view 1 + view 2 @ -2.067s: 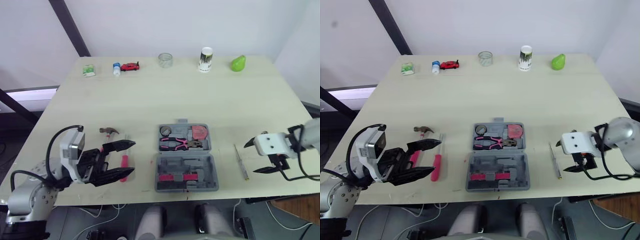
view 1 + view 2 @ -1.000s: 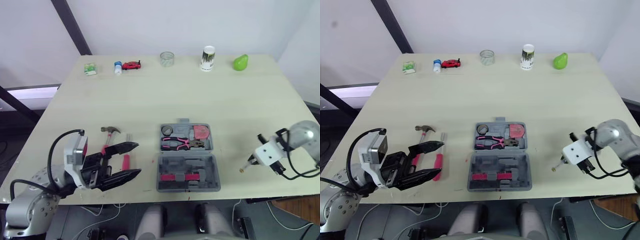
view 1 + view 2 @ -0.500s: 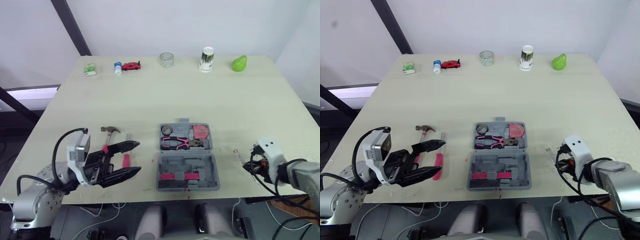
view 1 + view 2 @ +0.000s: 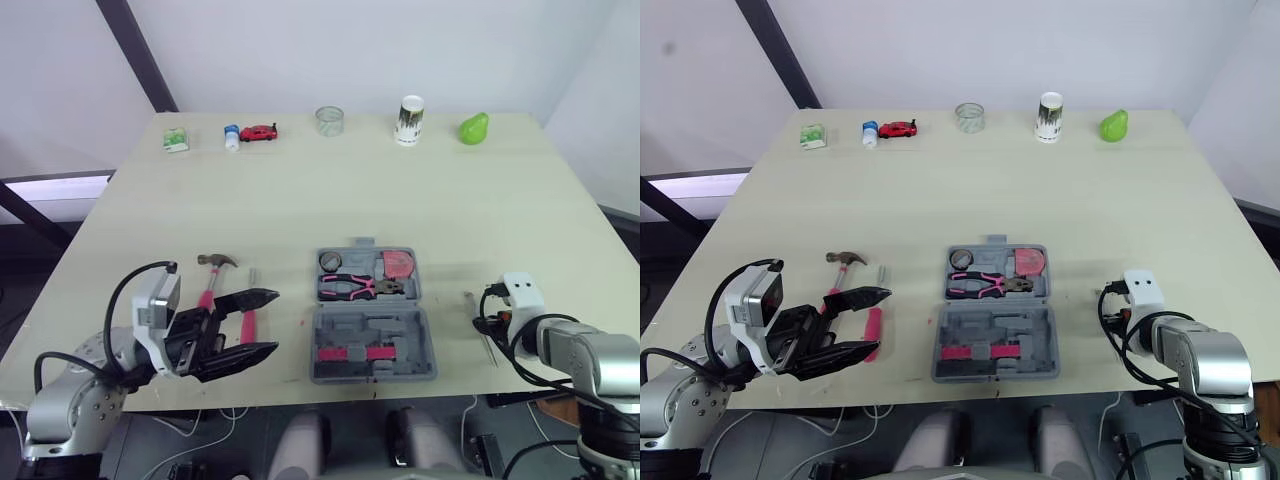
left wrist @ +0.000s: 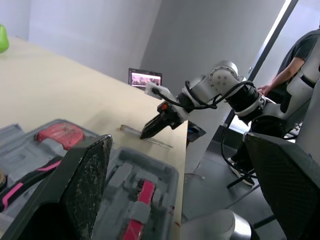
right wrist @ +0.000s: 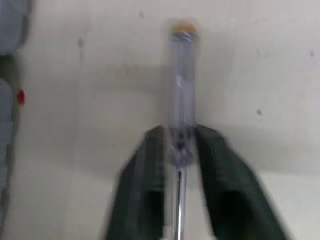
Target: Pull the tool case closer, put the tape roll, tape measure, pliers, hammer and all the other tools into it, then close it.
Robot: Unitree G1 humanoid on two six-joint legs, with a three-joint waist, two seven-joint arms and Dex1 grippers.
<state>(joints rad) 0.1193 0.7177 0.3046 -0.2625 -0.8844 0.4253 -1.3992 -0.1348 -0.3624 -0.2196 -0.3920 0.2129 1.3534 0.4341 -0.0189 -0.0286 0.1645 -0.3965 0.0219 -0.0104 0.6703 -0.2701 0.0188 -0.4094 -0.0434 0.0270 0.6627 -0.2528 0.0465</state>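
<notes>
Right gripper (image 6: 176,137) has dropped from its raised pose onto the screwdriver (image 6: 181,75), which lies on the counter (image 4: 300,200) right of the open tool case (image 4: 372,330). Its jaws sit narrowly spread astride the handle, so I judge a grasp is imminent. Left gripper (image 4: 262,322) hovers with jaws spread wide by the hammer (image 4: 215,262).

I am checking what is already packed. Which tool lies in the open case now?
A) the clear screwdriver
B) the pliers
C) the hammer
B: the pliers lie in the far half of the case, while the hammer lies outside it on the left and the clear screwdriver lies outside it on the right.
</notes>
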